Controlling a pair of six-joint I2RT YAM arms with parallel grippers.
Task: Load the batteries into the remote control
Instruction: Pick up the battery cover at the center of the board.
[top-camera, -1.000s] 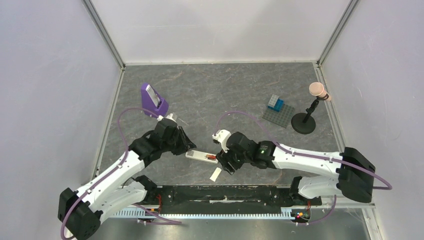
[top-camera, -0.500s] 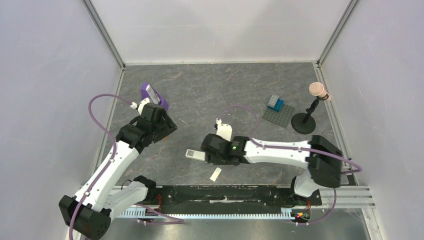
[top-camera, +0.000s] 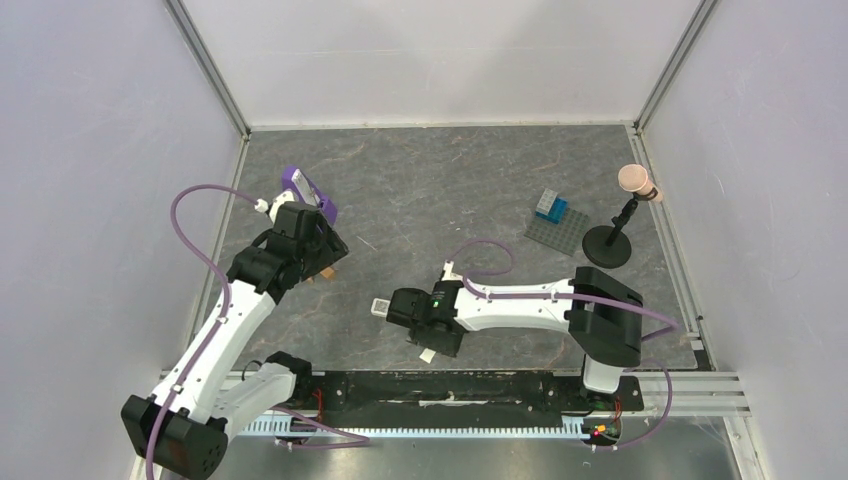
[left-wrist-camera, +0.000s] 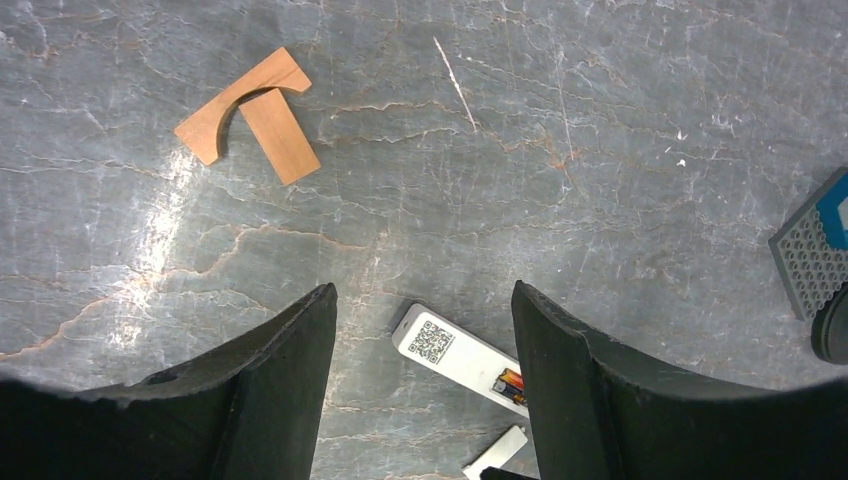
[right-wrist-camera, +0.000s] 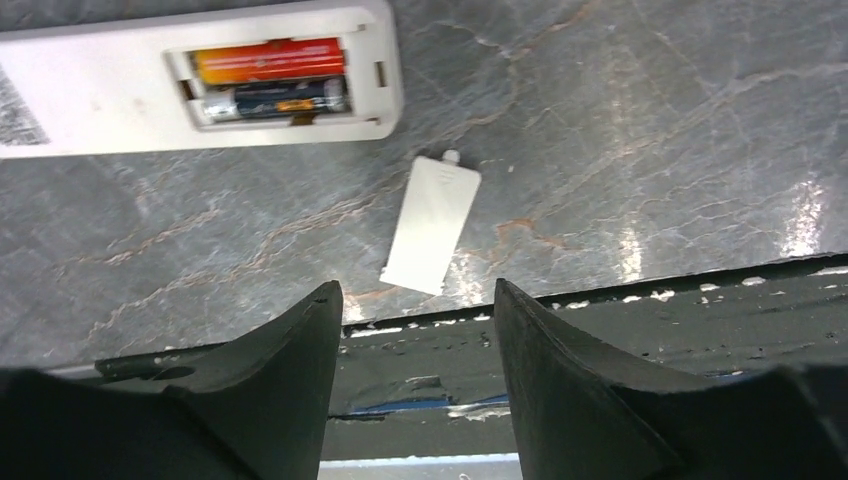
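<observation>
Seen from above, left claw (top-camera: 325, 252) hangs near the purple stand (top-camera: 305, 192), well apart from the remote (top-camera: 381, 307). Right claw (top-camera: 428, 338) sits over the remote's right end.
Left wrist: jaws wide apart, empty. Remote lies flat below, wood blocks (left-wrist-camera: 250, 115) further off.
Right wrist: jaws apart, nothing held. Both batteries (right-wrist-camera: 270, 78) lie side by side in the remote's bay, cover (right-wrist-camera: 432, 222) loose just beside it.

The remote control (right-wrist-camera: 190, 85) lies face down near the front edge of the table (top-camera: 450, 190), with both batteries (right-wrist-camera: 270, 80) side by side in its open bay. A loose flat strip (right-wrist-camera: 432, 225) lies just before it, seemingly not touching. Two wooden pieces (left-wrist-camera: 250, 115) touch each other behind it, to the left.
</observation>
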